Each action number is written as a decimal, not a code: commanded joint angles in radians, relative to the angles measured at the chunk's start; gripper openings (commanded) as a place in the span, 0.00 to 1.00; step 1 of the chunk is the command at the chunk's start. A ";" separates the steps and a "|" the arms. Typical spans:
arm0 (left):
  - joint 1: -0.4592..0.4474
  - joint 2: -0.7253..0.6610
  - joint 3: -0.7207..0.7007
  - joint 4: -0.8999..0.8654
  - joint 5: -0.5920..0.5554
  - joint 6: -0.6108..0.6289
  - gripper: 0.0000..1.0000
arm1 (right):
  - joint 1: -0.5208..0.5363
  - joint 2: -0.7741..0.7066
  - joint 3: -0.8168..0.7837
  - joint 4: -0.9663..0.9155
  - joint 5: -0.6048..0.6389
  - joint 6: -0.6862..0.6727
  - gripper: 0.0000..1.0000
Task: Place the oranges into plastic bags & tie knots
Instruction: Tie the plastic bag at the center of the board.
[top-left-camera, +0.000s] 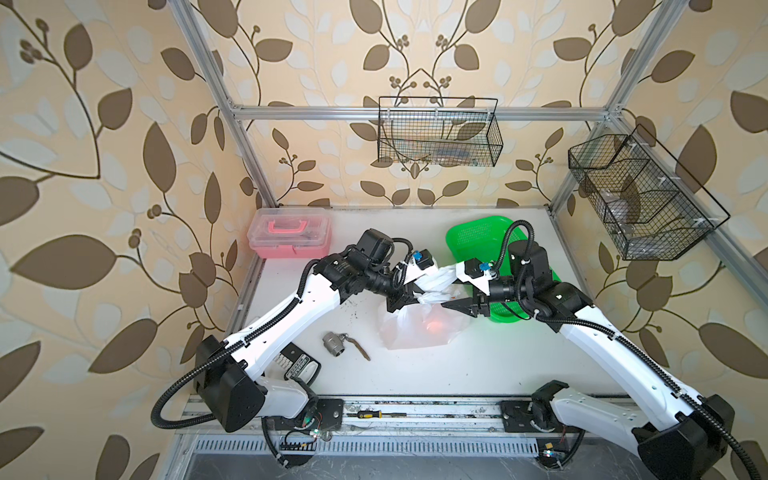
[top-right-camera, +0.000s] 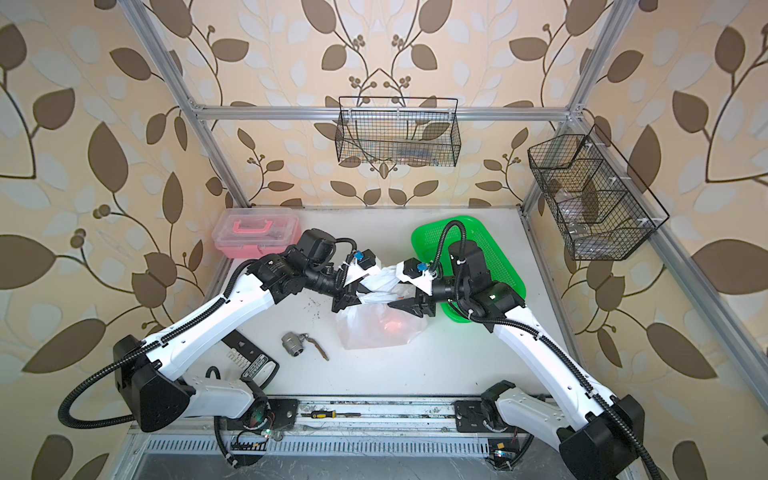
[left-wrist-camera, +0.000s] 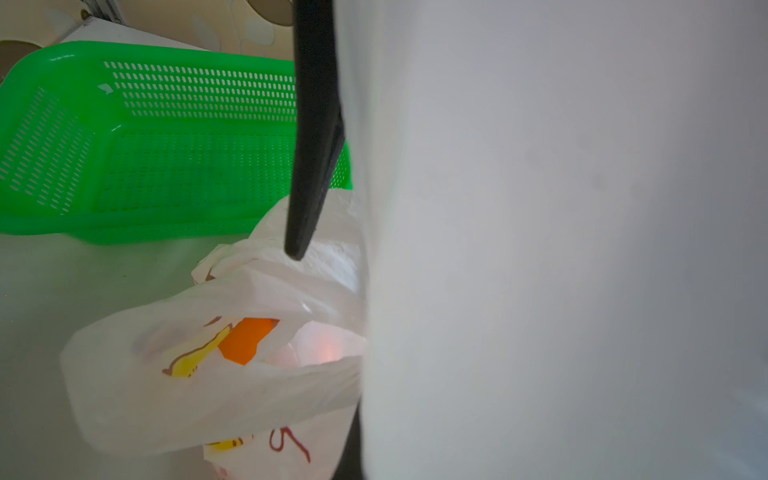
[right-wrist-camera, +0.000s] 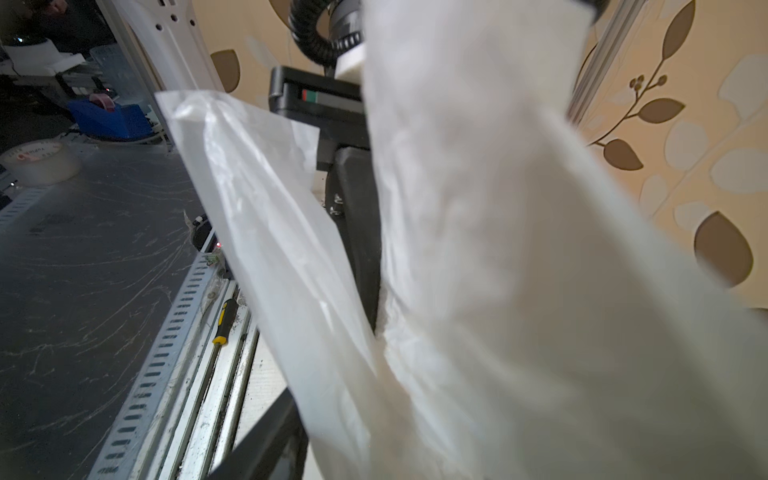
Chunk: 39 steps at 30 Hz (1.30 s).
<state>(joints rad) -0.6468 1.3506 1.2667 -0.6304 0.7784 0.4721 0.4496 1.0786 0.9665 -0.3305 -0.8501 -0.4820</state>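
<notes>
At left wrist and in both top views, orange (left-wrist-camera: 247, 338) peeks; left claw (top-left-camera: 405, 301) grips bag (top-left-camera: 415, 332), right claw (top-left-camera: 455, 302) wide.

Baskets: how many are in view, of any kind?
3. A green plastic basket sits on the table, far right; a black wire basket hangs at the back; a second wire basket hangs on the right side. None seems hidden.

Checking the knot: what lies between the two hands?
Twisted handles of the plastic bag, running between left hand and right hand; both top views show it.
</notes>
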 joint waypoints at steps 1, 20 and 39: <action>0.001 -0.005 0.039 -0.008 0.034 0.021 0.00 | 0.007 0.002 -0.026 0.104 -0.018 0.052 0.66; 0.000 -0.027 0.037 -0.019 -0.005 0.023 0.22 | 0.035 0.031 -0.009 0.144 -0.052 0.061 0.02; 0.001 -0.220 -0.096 0.288 -0.112 -0.084 0.83 | 0.040 0.029 -0.003 0.119 -0.027 0.050 0.00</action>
<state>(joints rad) -0.6472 1.1011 1.1259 -0.3817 0.6403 0.3828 0.4824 1.1091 0.9485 -0.1913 -0.8783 -0.4088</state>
